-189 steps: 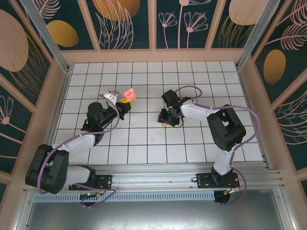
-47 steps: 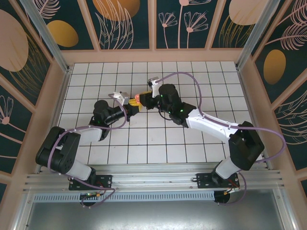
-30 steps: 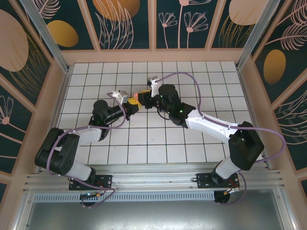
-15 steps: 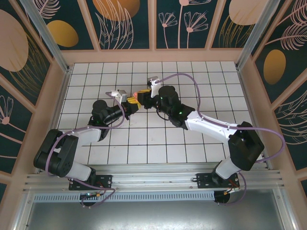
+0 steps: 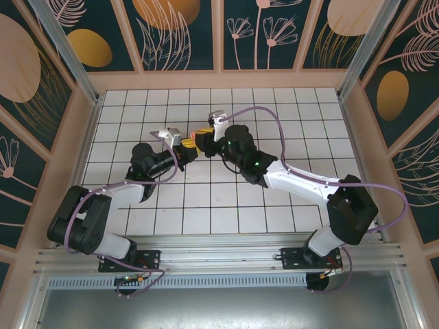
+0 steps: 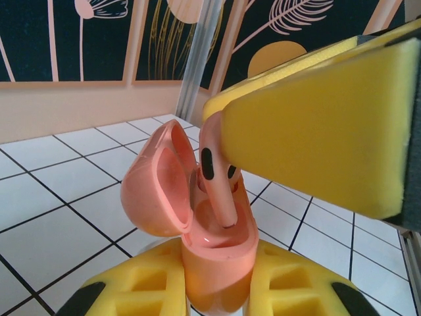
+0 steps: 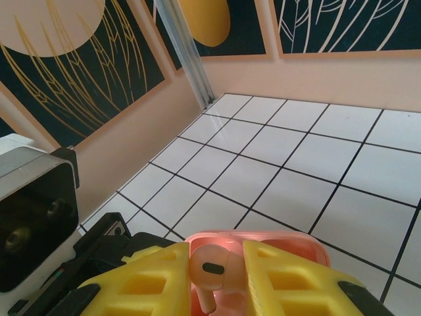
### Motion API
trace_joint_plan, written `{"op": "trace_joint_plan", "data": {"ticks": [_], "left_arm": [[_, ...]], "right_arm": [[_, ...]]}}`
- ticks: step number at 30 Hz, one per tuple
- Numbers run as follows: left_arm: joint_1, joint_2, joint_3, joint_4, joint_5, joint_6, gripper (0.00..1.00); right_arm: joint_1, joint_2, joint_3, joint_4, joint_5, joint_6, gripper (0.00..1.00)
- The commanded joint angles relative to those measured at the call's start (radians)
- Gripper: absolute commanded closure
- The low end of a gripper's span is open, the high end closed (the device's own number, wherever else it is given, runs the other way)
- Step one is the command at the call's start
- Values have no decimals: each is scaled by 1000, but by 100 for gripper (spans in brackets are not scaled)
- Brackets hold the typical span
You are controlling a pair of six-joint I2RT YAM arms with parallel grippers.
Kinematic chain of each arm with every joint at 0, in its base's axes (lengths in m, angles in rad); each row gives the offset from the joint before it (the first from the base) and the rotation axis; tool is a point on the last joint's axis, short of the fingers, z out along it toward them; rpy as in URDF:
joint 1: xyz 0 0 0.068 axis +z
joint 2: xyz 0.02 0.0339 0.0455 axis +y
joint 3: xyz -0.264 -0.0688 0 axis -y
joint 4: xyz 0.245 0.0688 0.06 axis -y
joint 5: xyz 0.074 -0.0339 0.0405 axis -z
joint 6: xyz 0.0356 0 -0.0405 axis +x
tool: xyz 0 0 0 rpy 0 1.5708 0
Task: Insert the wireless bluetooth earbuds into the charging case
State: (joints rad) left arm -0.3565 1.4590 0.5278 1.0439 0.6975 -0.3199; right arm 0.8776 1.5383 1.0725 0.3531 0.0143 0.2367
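- Top view: the two arms meet over the tiled floor [image 5: 274, 110], at about 11 o'clock from its middle. The left gripper [image 5: 190, 145] reaches in toward 2 o'clock and the right gripper [image 5: 204, 135] toward 10 o'clock, with their yellow pads almost touching. The case [image 5: 195, 139] is a pink speck between them (too small here to tell how it is held).
- Left wrist view: the left gripper's two yellow fingers [image 6: 131, 289] are closed tight on the lower body of the case, which stands upright between them. Its lid [image 6: 158, 184] hangs open toward 9 o'clock, showing the paler inside. A pad of the right gripper comes in from 2 o'clock, with the earbud [image 6: 217, 178] against its tip. The stem points to 6 o'clock, its tip down inside the case's open mouth and its head above the rim. I cannot tell whether it sits in its well.
- Right wrist view: the right gripper's fingers are nearly closed, pinching the earbud's head between them at 6 o'clock. The pink rim of the case is just behind it, and the left gripper's body is at 8 o'clock.
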Motion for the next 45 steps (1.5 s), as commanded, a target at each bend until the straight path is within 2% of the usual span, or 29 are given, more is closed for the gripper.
{"op": "trace_joint_plan", "data": {"ticks": [1,8,14,22,29,35,41,45], "left_arm": [[-7,-31,41,134,-24,-29,94],[-7,-30,38,142,-24,-27,94],[-7,-47,31,108,-20,30,94],[-7,-67,26,24,10,111,94],[-7,-78,15,-23,29,152,94],[-7,-87,16,-58,108,204,93],[-7,-104,24,-105,154,238,93],[-7,-114,29,-120,169,244,92]], "right_arm": [[50,-20,-35,-40,-39,-22,76],[55,-52,-70,-17,-39,-35,76],[49,-58,-55,-61,-12,-37,74],[34,-75,-20,-72,-19,-22,56],[16,-143,-1,-85,-37,-21,51],[-22,-216,-11,-92,-118,-5,49],[-156,-243,-22,-101,-398,84,47],[-193,-236,-9,-165,-466,106,41]]}}
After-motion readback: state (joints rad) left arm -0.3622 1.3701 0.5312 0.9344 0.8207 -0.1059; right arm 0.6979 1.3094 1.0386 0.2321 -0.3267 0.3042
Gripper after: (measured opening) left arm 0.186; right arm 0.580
